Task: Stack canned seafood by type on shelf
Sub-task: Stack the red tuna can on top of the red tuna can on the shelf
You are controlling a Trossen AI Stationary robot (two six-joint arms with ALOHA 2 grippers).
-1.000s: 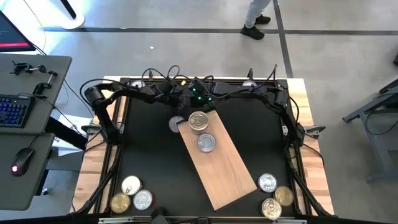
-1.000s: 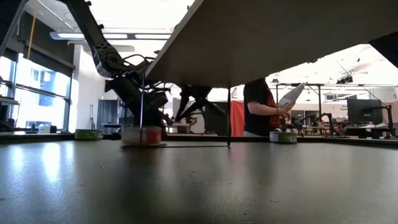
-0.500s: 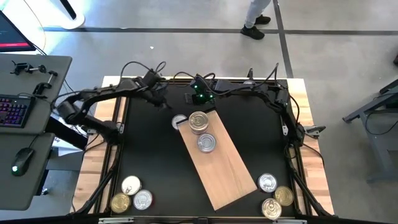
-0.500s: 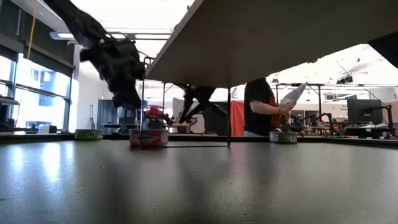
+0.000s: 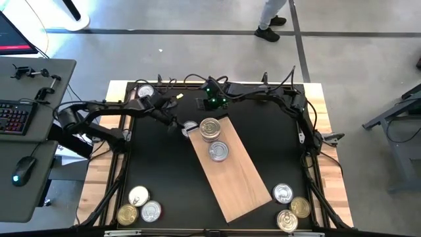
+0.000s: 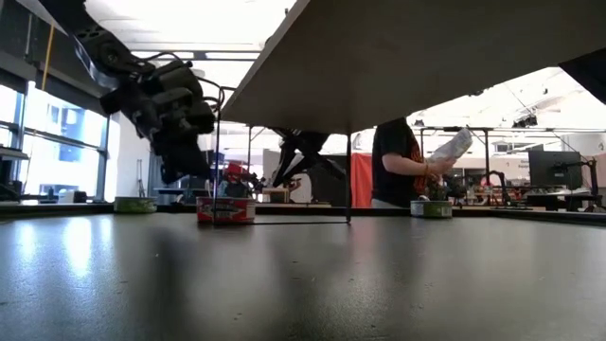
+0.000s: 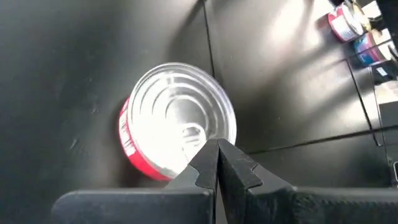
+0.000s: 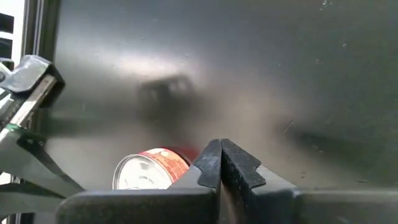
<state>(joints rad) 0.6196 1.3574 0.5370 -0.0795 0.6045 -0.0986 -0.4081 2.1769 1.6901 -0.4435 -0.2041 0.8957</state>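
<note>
The shelf (image 5: 230,168) lies slantwise across the middle of the tabletop (image 5: 263,141), with a stack of cans (image 5: 210,128) at its far end and a single can (image 5: 218,151) on it just nearer. One can (image 5: 190,128) sits on the tabletop just left of the shelf's far end, with the left pincer (image 5: 172,124) right beside it on its left and the right pincer (image 5: 212,102) at the far edge beyond it. Three cans (image 5: 139,205) cluster at the near left corner, three more (image 5: 289,207) at the near right by the shelf's near end, and one can (image 5: 145,91) sits at the far left corner.
</note>
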